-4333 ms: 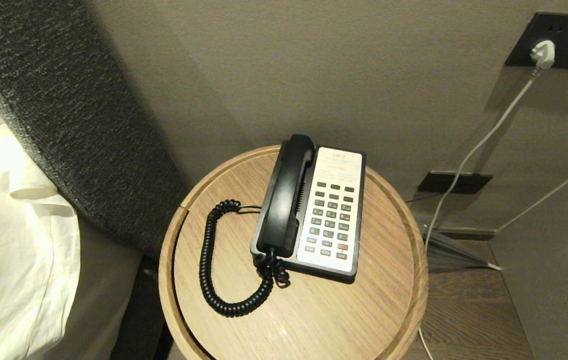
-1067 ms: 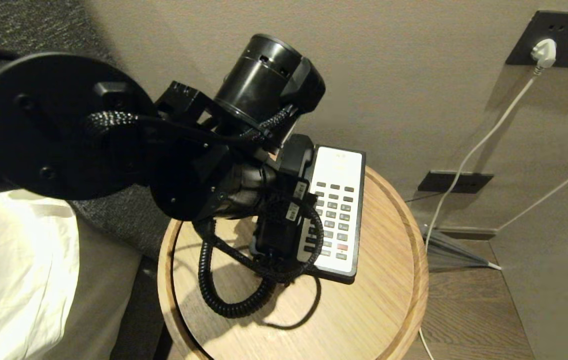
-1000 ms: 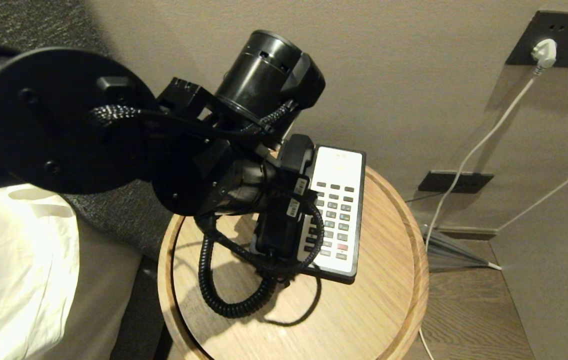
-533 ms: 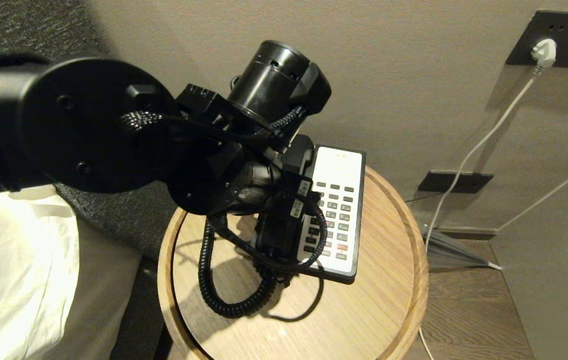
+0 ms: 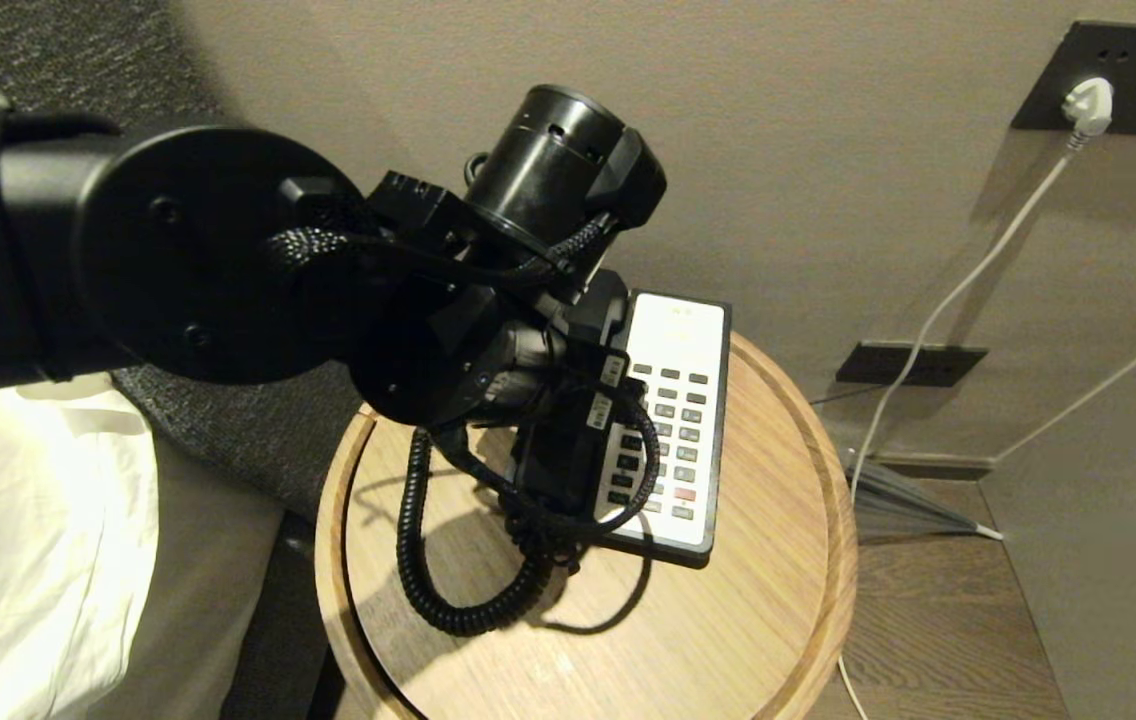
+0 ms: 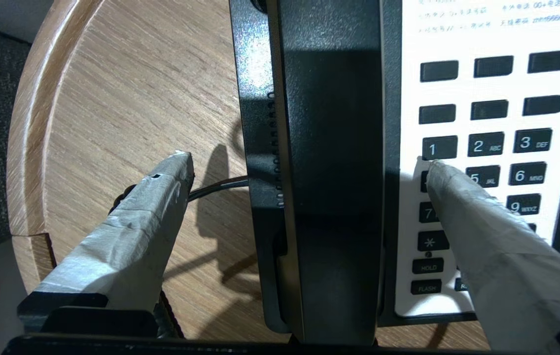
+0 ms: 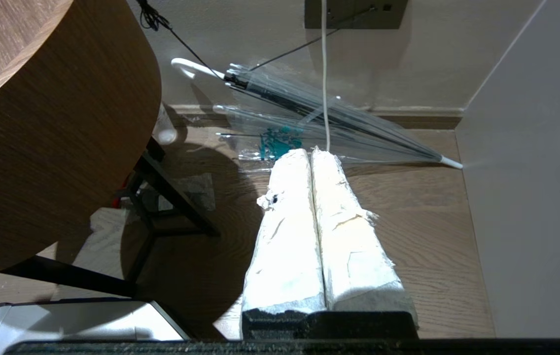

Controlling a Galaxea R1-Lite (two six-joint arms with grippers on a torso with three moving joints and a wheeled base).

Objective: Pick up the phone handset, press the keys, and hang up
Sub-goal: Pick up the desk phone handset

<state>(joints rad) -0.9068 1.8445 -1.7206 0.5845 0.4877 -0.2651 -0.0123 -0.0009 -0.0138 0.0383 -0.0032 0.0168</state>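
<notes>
The black phone handset [image 6: 329, 172] lies in its cradle on the black-and-white phone base [image 5: 698, 540], on the round table. My left gripper [image 6: 307, 165] hangs over the handset's middle, open wide, with one taped finger [image 6: 152, 212] above the table top on one side. The other finger [image 6: 477, 222] is above the keys [image 6: 487, 143], near the 4 key. Neither finger touches the handset. In the head view the left wrist [image 5: 488, 360] covers most of the handset [image 5: 600, 300]. My right gripper [image 7: 312, 155] is shut and empty, parked low beside the table.
The coiled cord [image 5: 418, 560] loops over the wooden table [image 5: 728, 620], which has a raised rim. A bed with white linen [image 5: 18, 550] stands to the left. A white plug [image 5: 1088, 100] and its cable hang on the wall. A clear umbrella [image 7: 339, 118] lies on the floor.
A few seconds ago no arm was over the phone. Over the last second my left arm has edged a little to the right above the handset. The handset has stayed in its cradle.
</notes>
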